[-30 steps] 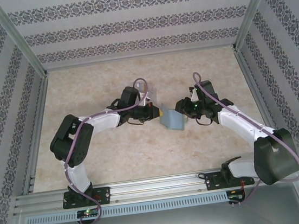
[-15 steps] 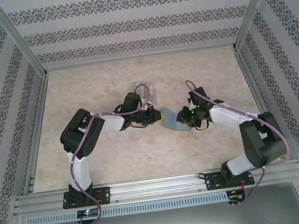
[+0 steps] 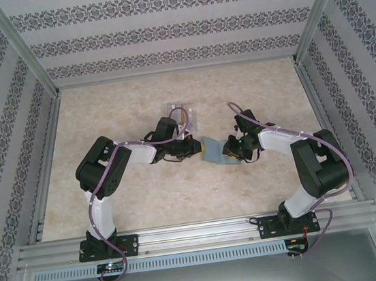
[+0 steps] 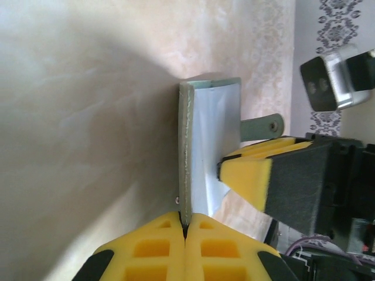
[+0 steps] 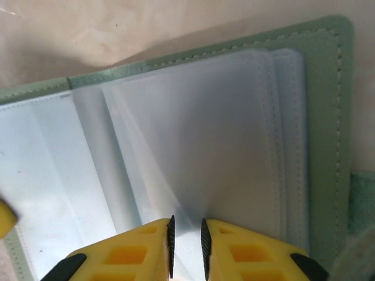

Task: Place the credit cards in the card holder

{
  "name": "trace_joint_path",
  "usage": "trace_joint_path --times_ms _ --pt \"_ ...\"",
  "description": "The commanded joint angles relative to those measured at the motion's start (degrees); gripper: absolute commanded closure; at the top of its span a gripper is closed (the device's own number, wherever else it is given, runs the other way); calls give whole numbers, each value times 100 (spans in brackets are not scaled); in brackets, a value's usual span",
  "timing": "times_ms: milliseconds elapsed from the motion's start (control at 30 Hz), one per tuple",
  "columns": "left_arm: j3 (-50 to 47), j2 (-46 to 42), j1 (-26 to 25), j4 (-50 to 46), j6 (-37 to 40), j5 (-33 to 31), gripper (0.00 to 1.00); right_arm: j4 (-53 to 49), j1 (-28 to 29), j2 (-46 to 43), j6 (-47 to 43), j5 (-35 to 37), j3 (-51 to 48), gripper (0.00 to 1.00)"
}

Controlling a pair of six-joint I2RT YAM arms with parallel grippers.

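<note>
The sage-green card holder (image 3: 215, 152) lies open mid-table between both arms. My left gripper (image 3: 196, 146) is shut on the edge of its green cover (image 4: 186, 146), which stands on edge in the left wrist view, with clear sleeves (image 4: 214, 140) beside it. My right gripper (image 3: 231, 148) reaches in from the right. Its yellow fingers (image 5: 140, 249) stand narrowly open around a raised fold of a clear sleeve (image 5: 193, 146). One right finger (image 4: 249, 175) shows in the left wrist view. The credit cards are hidden.
A clear plastic stand (image 3: 179, 113) sits just behind the left gripper. Patterned walls and metal rails (image 3: 50, 164) enclose the beige table (image 3: 122, 107). The card holder's strap tab (image 4: 262, 126) sticks out toward the right gripper.
The right arm has come down, with its gripper lowered onto the card holder and its jaws narrowed. The left arm moved down a little and still grips the cover.
</note>
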Motion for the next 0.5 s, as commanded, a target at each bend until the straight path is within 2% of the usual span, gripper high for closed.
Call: trace_joint_path --times_ms 0,233,467 --pt "86 -113 37 -642 418 -231 86 -52 -65 232 -203 115 98 80" --pt "274 -302 46 -1899 1079 -1121 76 -74 -131 350 -324 108 86 80" --pt "255 -520 48 -2299 1319 -1520 74 -66 -147 222 -305 78 81 78"
